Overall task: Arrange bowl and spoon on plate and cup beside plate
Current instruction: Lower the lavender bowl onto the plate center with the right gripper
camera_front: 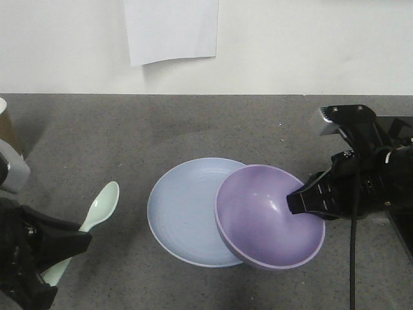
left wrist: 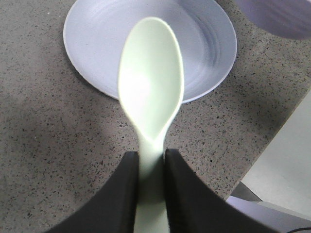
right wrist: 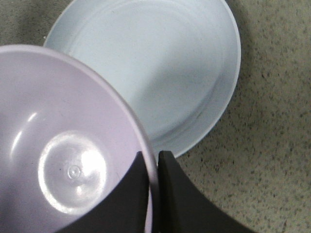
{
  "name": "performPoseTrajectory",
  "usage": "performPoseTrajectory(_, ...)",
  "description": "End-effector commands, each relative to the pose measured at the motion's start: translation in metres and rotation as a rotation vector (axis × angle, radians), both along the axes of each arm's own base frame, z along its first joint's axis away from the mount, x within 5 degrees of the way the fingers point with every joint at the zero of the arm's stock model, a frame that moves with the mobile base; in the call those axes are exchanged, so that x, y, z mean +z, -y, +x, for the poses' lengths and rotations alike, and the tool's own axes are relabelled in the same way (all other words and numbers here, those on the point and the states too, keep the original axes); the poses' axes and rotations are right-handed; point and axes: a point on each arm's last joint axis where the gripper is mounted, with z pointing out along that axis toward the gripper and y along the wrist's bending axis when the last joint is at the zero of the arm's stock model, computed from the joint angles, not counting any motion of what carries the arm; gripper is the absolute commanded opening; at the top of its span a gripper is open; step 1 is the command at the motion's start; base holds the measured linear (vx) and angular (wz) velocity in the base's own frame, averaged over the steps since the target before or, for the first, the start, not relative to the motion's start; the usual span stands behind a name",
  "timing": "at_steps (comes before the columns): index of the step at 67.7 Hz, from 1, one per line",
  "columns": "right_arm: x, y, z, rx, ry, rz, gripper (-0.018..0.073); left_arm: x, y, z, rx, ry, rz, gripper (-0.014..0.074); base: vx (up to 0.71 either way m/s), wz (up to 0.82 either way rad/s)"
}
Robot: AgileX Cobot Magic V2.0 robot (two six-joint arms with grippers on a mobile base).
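Note:
The pale blue plate (camera_front: pixel 184 210) lies mid-table. My right gripper (camera_front: pixel 293 200) is shut on the rim of the purple bowl (camera_front: pixel 264 216), one finger inside and one outside. The bowl hangs tilted over the plate's right edge. The right wrist view shows this grip (right wrist: pixel 153 160) on the bowl (right wrist: pixel 63 145), with the plate (right wrist: pixel 160 63) behind. My left gripper (camera_front: pixel 72 244) is shut on the handle of the mint-green spoon (camera_front: pixel 102 208), left of the plate. In the left wrist view the spoon (left wrist: pixel 150 87) points toward the plate (left wrist: pixel 97 43) from the gripper (left wrist: pixel 150 160). The brown cup (camera_front: pixel 5 126) shows partly at the far left edge.
The grey speckled table (camera_front: pixel 213 126) ends at a white wall with a hanging paper sheet (camera_front: pixel 171 29). A grey-white part of my left arm shows by the cup. The table's edge (left wrist: pixel 284 128) runs near my left gripper, with a pale surface beyond it.

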Motion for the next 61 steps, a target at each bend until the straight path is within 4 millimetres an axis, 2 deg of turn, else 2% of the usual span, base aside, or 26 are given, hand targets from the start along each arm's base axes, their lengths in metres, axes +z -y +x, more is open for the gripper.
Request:
performPoseTrajectory(1,0.026,-0.003,0.009,-0.008,0.113,0.047,-0.0003,0.013,0.002,0.001,0.021,0.053,-0.060,0.0020,0.00,0.00)
performPoseTrajectory(12,0.029,-0.011,0.034,0.026,0.059,0.037,-0.0002,0.013,0.002,0.001,0.021,0.053,-0.060,0.0020,0.00,0.00)
performPoseTrajectory(21,0.017,-0.027,0.057,0.047,-0.017,-0.023,-0.0002,0.013,0.002,0.001,0.021,0.053,-0.060,0.0020,0.00,0.00)
performPoseTrajectory(35,-0.001,-0.060,0.089,0.087,-0.028,-0.155,-0.0002,0.013,0.002,0.001,0.021,0.053,-0.060,0.0020,0.00,0.00)
performPoseTrajectory(48,-0.012,-0.071,0.115,0.088,-0.035,-0.161,-0.0001,0.013,0.002,0.001,0.021,0.053,-0.060,0.0020,0.00,0.00)
performPoseTrajectory(61,-0.029,-0.076,0.133,0.072,-0.062,-0.168,0.0014,0.013,0.002,0.001,0.021,0.053,-0.060,0.0020,0.00,0.00)
